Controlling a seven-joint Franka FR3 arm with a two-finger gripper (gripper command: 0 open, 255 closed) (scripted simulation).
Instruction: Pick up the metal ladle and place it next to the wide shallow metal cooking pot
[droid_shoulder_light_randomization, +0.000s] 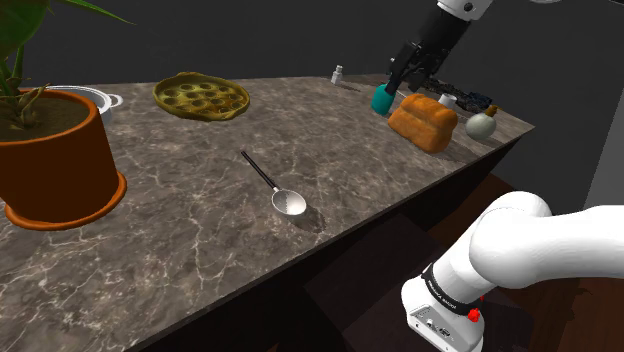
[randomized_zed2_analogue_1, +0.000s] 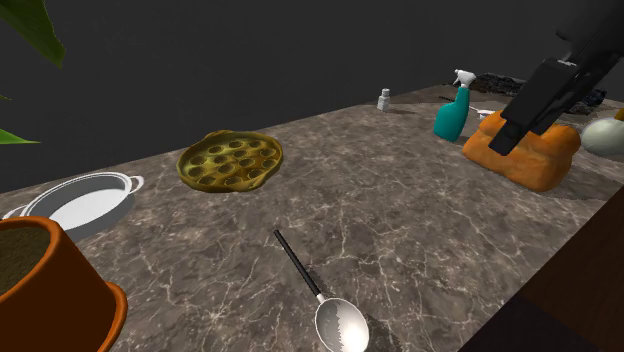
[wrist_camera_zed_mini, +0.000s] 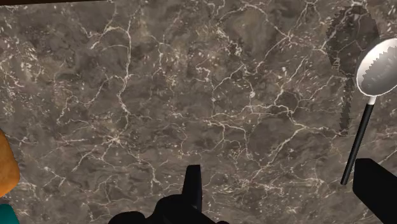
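Observation:
The metal ladle (droid_shoulder_light_randomization: 276, 189) lies flat on the dark marble counter (droid_shoulder_light_randomization: 200, 250) near its front edge, its black handle pointing toward the back. The same ladle (randomized_zed2_analogue_1: 317, 295) shows its shiny bowl nearest the camera. The wide shallow pot (randomized_zed2_analogue_1: 84, 203), white-grey with side handles, stands at the far end beside the plant pot; in the shoulder view the pot (droid_shoulder_light_randomization: 92, 96) peeks out behind the plant. My gripper (droid_shoulder_light_randomization: 404, 78) hangs in the air above the teal bottle and loaf, well away from the ladle. In the wrist view my gripper (wrist_camera_zed_mini: 286, 191) is open and holds nothing, with the ladle (wrist_camera_zed_mini: 364, 114) off beside one finger.
A terracotta plant pot (droid_shoulder_light_randomization: 55, 160) stands in front of the cooking pot. A round yellow-brown dish with round hollows sits at the back. An orange loaf (droid_shoulder_light_randomization: 424, 121), teal spray bottle (droid_shoulder_light_randomization: 381, 98), small shaker (droid_shoulder_light_randomization: 338, 75) and pale vase (droid_shoulder_light_randomization: 481, 125) crowd the end under the arm.

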